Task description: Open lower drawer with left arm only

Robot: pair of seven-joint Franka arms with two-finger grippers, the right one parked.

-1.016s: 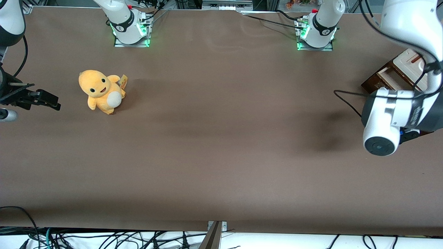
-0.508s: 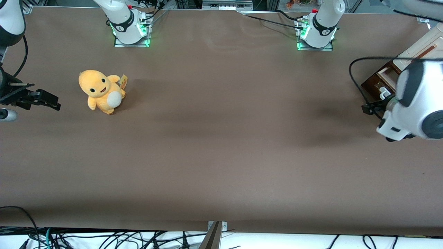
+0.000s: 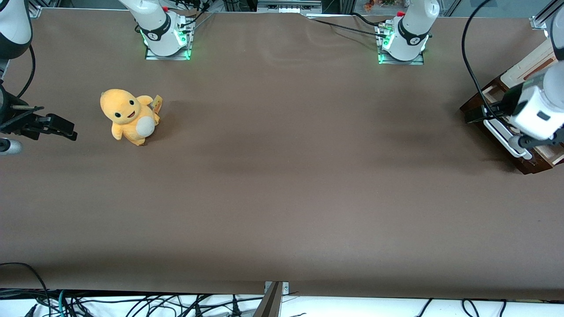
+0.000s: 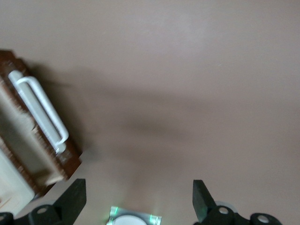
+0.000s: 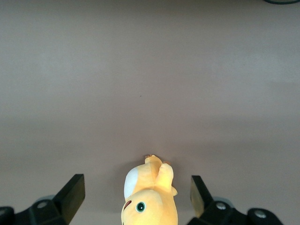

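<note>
Dark brown lower drawer (image 4: 44, 140) (white bar handle (image 4: 41, 110)), pale inside, hand (image 4: 139, 204) spread above table.

Left arm (image 3: 535, 110): above the drawer at the working arm's end of the table
Gripper (image 3: 475, 116): black, well above the drawer
Drawer (image 3: 520, 164): dark brown, pulled out, white handle (image 3: 500, 134)
Plush (image 3: 128, 116): orange, toward the parked arm's end

Lower drawer (image 3: 502, 132) pulled open; end effector (image 4: 139, 199) spread, above.
</note>
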